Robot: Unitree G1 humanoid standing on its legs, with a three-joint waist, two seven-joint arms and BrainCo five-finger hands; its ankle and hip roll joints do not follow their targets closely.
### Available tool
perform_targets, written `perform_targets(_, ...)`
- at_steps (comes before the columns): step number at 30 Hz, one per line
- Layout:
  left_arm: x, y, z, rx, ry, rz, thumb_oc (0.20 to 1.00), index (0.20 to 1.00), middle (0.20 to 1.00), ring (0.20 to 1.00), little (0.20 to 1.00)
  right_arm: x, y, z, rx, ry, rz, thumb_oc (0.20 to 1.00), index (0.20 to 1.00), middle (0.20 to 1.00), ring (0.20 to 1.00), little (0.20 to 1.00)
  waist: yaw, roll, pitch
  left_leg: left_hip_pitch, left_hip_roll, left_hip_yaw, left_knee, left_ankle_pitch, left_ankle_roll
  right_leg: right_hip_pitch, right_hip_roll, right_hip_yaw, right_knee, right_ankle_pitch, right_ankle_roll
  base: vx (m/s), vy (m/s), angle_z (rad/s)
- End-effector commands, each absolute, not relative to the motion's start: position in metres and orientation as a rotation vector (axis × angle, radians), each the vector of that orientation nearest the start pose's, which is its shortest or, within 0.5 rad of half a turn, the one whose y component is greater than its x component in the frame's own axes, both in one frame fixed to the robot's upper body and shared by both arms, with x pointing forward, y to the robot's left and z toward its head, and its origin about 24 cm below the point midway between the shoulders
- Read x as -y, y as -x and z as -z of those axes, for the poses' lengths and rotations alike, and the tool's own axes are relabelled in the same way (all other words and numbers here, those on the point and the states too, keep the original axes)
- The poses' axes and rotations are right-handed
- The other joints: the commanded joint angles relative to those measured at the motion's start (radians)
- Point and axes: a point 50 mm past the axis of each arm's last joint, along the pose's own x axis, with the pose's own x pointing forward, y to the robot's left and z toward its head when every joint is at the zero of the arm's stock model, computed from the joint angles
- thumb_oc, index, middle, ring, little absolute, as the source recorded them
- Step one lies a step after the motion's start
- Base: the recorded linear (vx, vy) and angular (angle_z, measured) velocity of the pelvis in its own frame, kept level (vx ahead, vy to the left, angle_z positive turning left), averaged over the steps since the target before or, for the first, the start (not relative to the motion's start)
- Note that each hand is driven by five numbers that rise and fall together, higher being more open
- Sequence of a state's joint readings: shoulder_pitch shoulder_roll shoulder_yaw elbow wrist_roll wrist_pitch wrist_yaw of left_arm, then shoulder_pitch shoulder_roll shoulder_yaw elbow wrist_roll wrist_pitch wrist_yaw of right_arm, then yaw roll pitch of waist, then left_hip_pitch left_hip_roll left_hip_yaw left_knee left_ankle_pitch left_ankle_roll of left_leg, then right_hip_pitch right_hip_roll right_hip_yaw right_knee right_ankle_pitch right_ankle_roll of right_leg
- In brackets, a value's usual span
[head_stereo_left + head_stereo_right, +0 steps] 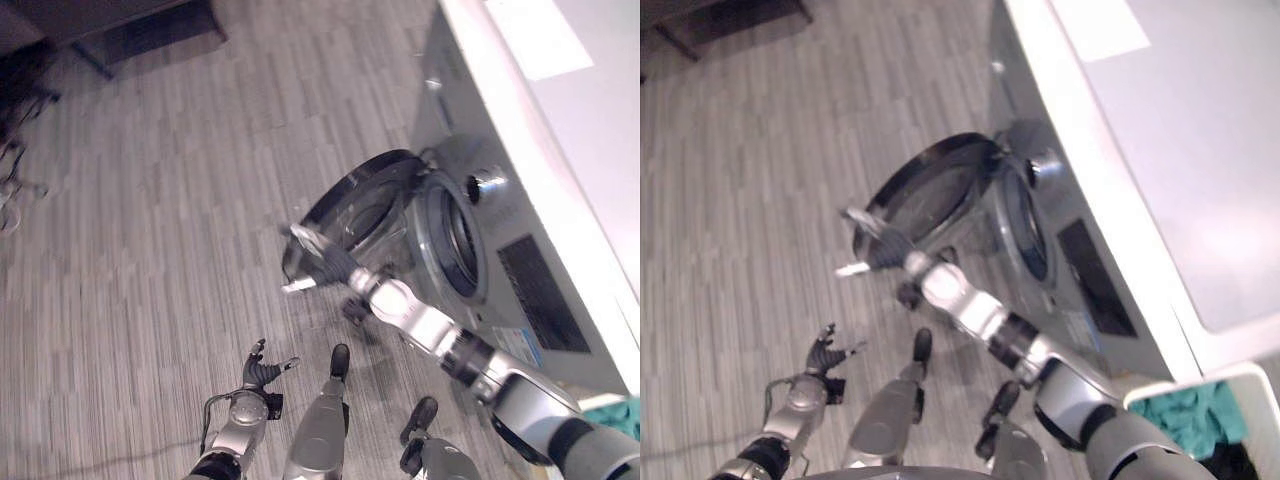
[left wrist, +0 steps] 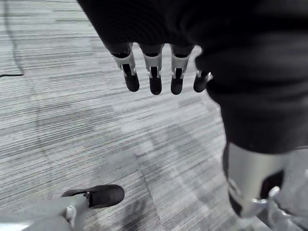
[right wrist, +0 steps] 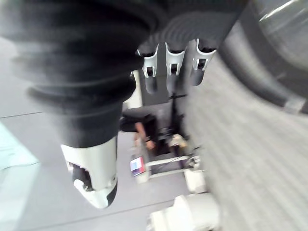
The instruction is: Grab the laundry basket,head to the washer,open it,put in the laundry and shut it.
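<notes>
The white washer point(image 1: 540, 130) stands on the right, with its round dark-glass door point(image 1: 365, 205) swung wide open and the drum opening point(image 1: 460, 240) exposed. My right hand point(image 1: 320, 258) reaches out to the door's outer rim with its fingers point(image 3: 173, 67) straight and nothing held; I cannot tell if it touches the door. Low beside me hangs my left hand point(image 1: 260, 375), open and empty, its fingers point(image 2: 154, 72) over bare floor. The white laundry basket point(image 1: 1240, 385) with teal laundry point(image 1: 1190, 410) inside sits at my right, next to the washer's front corner.
Grey plank floor point(image 1: 180, 200) stretches out to the left of the washer. Dark furniture point(image 1: 150, 30) stands at the far end of the room, and a wheeled base point(image 1: 15, 190) is at the left edge.
</notes>
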State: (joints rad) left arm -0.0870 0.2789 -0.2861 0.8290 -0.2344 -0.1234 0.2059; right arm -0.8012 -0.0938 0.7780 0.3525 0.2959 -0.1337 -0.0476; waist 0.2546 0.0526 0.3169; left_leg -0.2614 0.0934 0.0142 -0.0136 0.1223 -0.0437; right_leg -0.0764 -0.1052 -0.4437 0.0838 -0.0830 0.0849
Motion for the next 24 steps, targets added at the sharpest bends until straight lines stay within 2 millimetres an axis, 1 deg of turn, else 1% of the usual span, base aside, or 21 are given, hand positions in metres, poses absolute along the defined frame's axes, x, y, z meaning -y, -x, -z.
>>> perform_targets(1,-0.230,-0.213,0.091,-0.610,-0.302,-0.168,1.000,1.000,1.000,1.000,1.000,-0.044,-0.296,-0.160,0.436,0.084,-0.806,1.000,1.000,1.000,1.000,1.000,0.027,-0.050,0.017,0.003,-0.088,0.006,-0.065,-0.009,-0.037,-0.092,-0.025,0.042,-0.028,0.008,0.012,0.02,0.003,0.66)
perform_targets(2,-0.230,-0.213,0.091,-0.610,-0.302,-0.168,1.000,1.000,1.000,1.000,1.000,-0.044,-0.296,-0.160,0.436,0.084,-0.806,1.000,1.000,1.000,1.000,1.000,0.027,-0.050,0.017,0.003,-0.088,0.006,-0.065,-0.009,-0.037,-0.092,-0.025,0.042,-0.028,0.008,0.012,0.02,-0.002,0.71)
perform_targets(3,-0.235,-0.211,0.091,-0.619,-0.315,-0.176,1.000,1.000,1.000,1.000,1.000,-0.032,-0.301,-0.152,0.409,0.109,-0.769,1.000,1.000,1.000,1.000,1.000,0.024,-0.057,0.018,0.003,-0.089,0.008,-0.068,-0.009,-0.036,-0.092,-0.024,0.039,-0.028,0.010,0.014,0.01,-0.005,0.60)
perform_targets(4,-0.237,-0.210,0.090,-0.622,-0.330,-0.179,1.000,1.000,1.000,1.000,1.000,-0.024,-0.304,-0.149,0.397,0.122,-0.747,1.000,1.000,1.000,1.000,1.000,0.018,-0.061,0.020,0.004,-0.087,0.013,-0.070,-0.009,-0.036,-0.095,-0.025,0.043,-0.029,0.012,0.015,0.01,-0.005,0.39)
perform_targets(5,-0.237,-0.210,0.090,-0.622,-0.330,-0.179,1.000,1.000,1.000,1.000,1.000,-0.024,-0.304,-0.149,0.397,0.122,-0.747,1.000,1.000,1.000,1.000,1.000,0.018,-0.061,0.020,0.004,-0.087,0.013,-0.070,-0.009,-0.036,-0.095,-0.024,0.043,-0.029,0.012,0.015,-0.01,0.002,0.17)
perform_targets(6,-0.238,-0.212,0.088,-0.610,-0.340,-0.168,1.000,1.000,1.000,1.000,1.000,-0.013,-0.303,-0.145,0.393,0.138,-0.736,1.000,1.000,1.000,1.000,1.000,0.006,-0.066,0.024,0.005,-0.085,0.025,-0.073,-0.010,-0.036,-0.097,-0.024,0.050,-0.031,0.018,0.018,-0.01,0.004,-0.13)
perform_targets(7,-0.238,-0.212,0.088,-0.611,-0.340,-0.168,1.000,1.000,1.000,1.000,1.000,-0.013,-0.303,-0.145,0.392,0.138,-0.736,1.000,1.000,1.000,1.000,1.000,0.006,-0.066,0.024,0.005,-0.085,0.026,-0.074,-0.010,-0.036,-0.098,-0.024,0.050,-0.031,0.018,0.018,-0.01,0.002,-0.19)
perform_targets(8,-0.237,-0.213,0.086,-0.601,-0.342,-0.162,1.000,1.000,1.000,1.000,1.000,-0.010,-0.302,-0.142,0.388,0.145,-0.733,1.000,1.000,1.000,1.000,1.000,0.001,-0.066,0.026,0.006,-0.085,0.032,-0.074,-0.011,-0.036,-0.099,-0.025,0.054,-0.032,0.021,0.019,-0.03,0.025,-0.35)
perform_targets(10,-0.228,-0.222,0.077,-0.539,-0.337,-0.131,1.000,1.000,1.000,1.000,1.000,0.010,-0.297,-0.122,0.345,0.188,-0.703,1.000,1.000,1.000,1.000,1.000,-0.036,-0.064,0.035,0.010,-0.082,0.061,-0.074,-0.017,-0.035,-0.110,-0.028,0.075,-0.035,0.034,0.025,-0.04,0.054,-0.47)
perform_targets(11,-0.228,-0.222,0.077,-0.539,-0.337,-0.130,1.000,1.000,1.000,1.000,1.000,0.011,-0.297,-0.122,0.345,0.188,-0.703,1.000,1.000,1.000,1.000,1.000,-0.035,-0.064,0.035,0.010,-0.082,0.062,-0.074,-0.017,-0.035,-0.111,-0.028,0.076,-0.035,0.034,0.025,-0.03,0.043,-0.38)
perform_targets(12,-0.226,-0.224,0.075,-0.526,-0.339,-0.124,1.000,1.000,1.000,1.000,1.000,0.016,-0.295,-0.117,0.335,0.199,-0.694,1.000,1.000,1.000,1.000,1.000,-0.045,-0.062,0.037,0.011,-0.080,0.069,-0.074,-0.019,-0.034,-0.114,-0.027,0.083,-0.035,0.036,0.026,-0.04,0.071,-0.41)
perform_targets(13,-0.219,-0.233,0.066,-0.474,-0.342,-0.104,1.000,1.000,1.000,1.000,1.000,0.028,-0.288,-0.098,0.285,0.224,-0.674,1.000,1.000,1.000,1.000,1.000,-0.075,-0.061,0.044,0.016,-0.078,0.089,-0.074,-0.024,-0.030,-0.125,-0.028,0.104,-0.035,0.043,0.028,-0.05,0.084,-0.35)
perform_targets(14,-0.216,-0.238,0.062,-0.448,-0.340,-0.100,1.000,1.000,1.000,1.000,1.000,0.035,-0.286,-0.090,0.260,0.236,-0.656,1.000,1.000,1.000,1.000,1.000,-0.089,-0.060,0.046,0.017,-0.077,0.098,-0.074,-0.025,-0.028,-0.130,-0.028,0.113,-0.035,0.046,0.029,-0.03,0.069,-0.35)
perform_targets(15,-0.216,-0.238,0.062,-0.449,-0.340,-0.099,1.000,1.000,1.000,1.000,1.000,0.036,-0.286,-0.090,0.259,0.236,-0.656,1.000,1.000,1.000,1.000,1.000,-0.088,-0.060,0.046,0.017,-0.076,0.098,-0.074,-0.025,-0.028,-0.130,-0.027,0.114,-0.035,0.046,0.029,-0.03,0.047,-0.34)
perform_targets(17,-0.210,-0.252,0.048,-0.379,-0.348,-0.093,1.000,1.000,1.000,1.000,1.000,0.048,-0.278,-0.071,0.198,0.260,-0.634,1.000,1.000,1.000,1.000,1.000,-0.122,-0.062,0.054,0.019,-0.073,0.120,-0.074,-0.031,-0.024,-0.143,-0.027,0.137,-0.035,0.053,0.034,-0.04,0.081,-0.47)
perform_targets(18,-0.206,-0.268,0.031,-0.303,-0.374,-0.088,1.000,1.000,1.000,1.000,1.000,0.065,-0.273,-0.054,0.130,0.281,-0.597,1.000,1.000,1.000,1.000,1.000,-0.154,-0.068,0.059,0.018,-0.070,0.141,-0.074,-0.033,-0.021,-0.159,-0.025,0.159,-0.035,0.063,0.039,-0.04,0.098,-0.51)
perform_targets(19,-0.206,-0.277,0.023,-0.268,-0.402,-0.093,1.000,1.000,1.000,1.000,1.000,0.074,-0.270,-0.045,0.095,0.289,-0.579,1.000,1.000,1.000,1.000,1.000,-0.172,-0.071,0.063,0.016,-0.068,0.154,-0.074,-0.034,-0.021,-0.168,-0.025,0.171,-0.036,0.067,0.041,-0.03,0.076,-0.53)
perform_targets(20,-0.206,-0.277,0.023,-0.268,-0.402,-0.093,1.000,1.000,1.000,1.000,1.000,0.074,-0.270,-0.045,0.095,0.289,-0.579,1.000,1.000,1.000,1.000,1.000,-0.171,-0.071,0.063,0.016,-0.067,0.155,-0.074,-0.034,-0.021,-0.169,-0.025,0.173,-0.036,0.067,0.041,-0.02,0.053,-0.50)
perform_targets(21,-0.208,-0.285,0.015,-0.245,-0.420,-0.105,1.000,1.000,1.000,1.000,1.000,0.082,-0.267,-0.037,0.062,0.301,-0.560,1.000,1.000,1.000,1.000,1.000,-0.187,-0.075,0.067,0.014,-0.065,0.165,-0.074,-0.035,-0.020,-0.178,-0.024,0.182,-0.036,0.070,0.042,-0.03,0.067,-0.50)
perform_targets(22,-0.217,-0.303,0.000,-0.213,-0.461,-0.159,1.000,1.000,1.000,1.000,1.000,0.098,-0.261,-0.020,-0.014,0.322,-0.522,1.000,1.000,1.000,1.000,1.000,-0.222,-0.084,0.075,0.007,-0.059,0.184,-0.074,-0.034,-0.019,-0.199,-0.022,0.199,-0.036,0.080,0.046,-0.04,0.092,-0.45)
perform_targets(24,-0.237,-0.318,-0.012,-0.215,-0.510,-0.232,1.000,1.000,1.000,1.000,1.000,0.113,-0.256,-0.008,-0.073,0.333,-0.487,1.000,1.000,1.000,1.000,1.000,-0.251,-0.095,0.082,-0.001,-0.053,0.202,-0.074,-0.033,-0.018,-0.218,-0.019,0.216,-0.038,0.088,0.049,-0.02,0.065,-0.55)
